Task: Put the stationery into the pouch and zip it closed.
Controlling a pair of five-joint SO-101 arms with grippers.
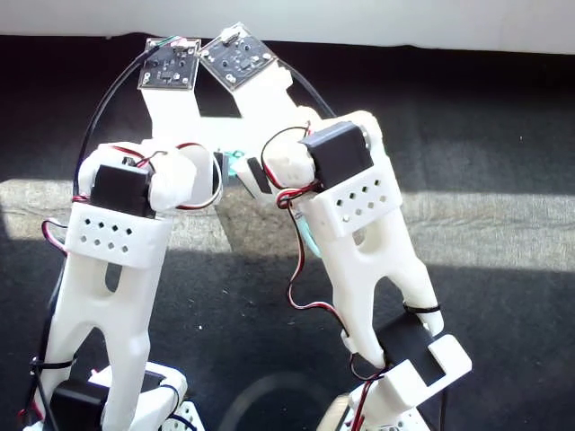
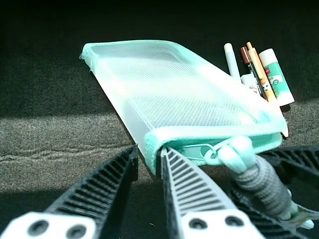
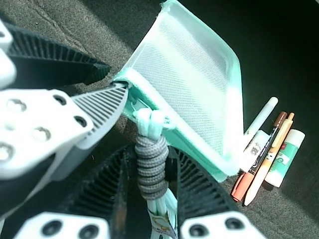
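- Left gripper point(image 2: 148, 155) pinches the end edge of the mint mesh pouch point(image 2: 169, 89).
- Right gripper point(image 3: 149, 154) holds the grey zipper cord point(image 3: 151, 174) tight.
- Stationery point(image 2: 259, 69) lies on the surface point(image 2: 50, 124) just beside the pouch.

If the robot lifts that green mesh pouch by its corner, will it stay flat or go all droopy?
Probably droopy: the pouch looks like thin, soft mesh. It seems light too, since it looks empty, with the pens lying beside it. Pinched at one corner by the left gripper, it may sag or swing.
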